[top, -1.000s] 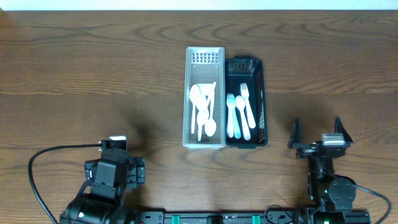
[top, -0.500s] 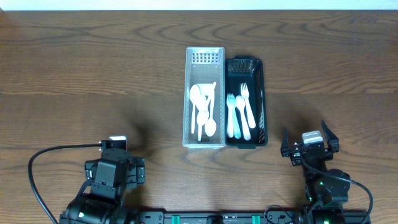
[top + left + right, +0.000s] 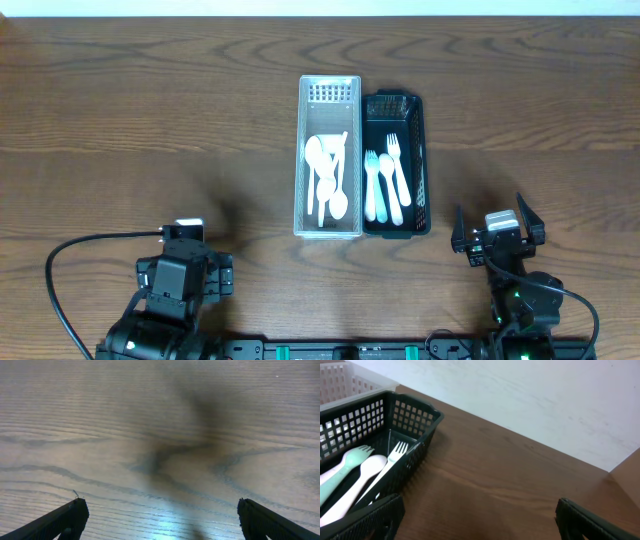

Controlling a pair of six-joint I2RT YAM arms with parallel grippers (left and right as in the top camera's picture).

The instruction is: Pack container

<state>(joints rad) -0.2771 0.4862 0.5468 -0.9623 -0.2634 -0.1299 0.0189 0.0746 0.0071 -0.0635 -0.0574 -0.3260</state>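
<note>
A clear plastic bin (image 3: 329, 90) stands at the table's middle with white spoons (image 3: 326, 180) in it. Beside it on the right stands a black mesh basket (image 3: 418, 150) holding white and pale green forks (image 3: 388, 180). The basket (image 3: 395, 415) and forks (image 3: 355, 467) also show at the left of the right wrist view. My left gripper (image 3: 159, 515) is open and empty over bare wood at the near left. My right gripper (image 3: 477, 515) is open and empty, near the table's front right, to the right of the basket.
A black cable (image 3: 75, 250) loops by the left arm's base (image 3: 180, 280). The right arm's base (image 3: 505, 250) sits at the front right. A pale wall (image 3: 530, 395) lies beyond the table's far edge.
The right arm swung left and slightly nearer between one second ago and half a second ago, then held still. The left arm has not moved.
</note>
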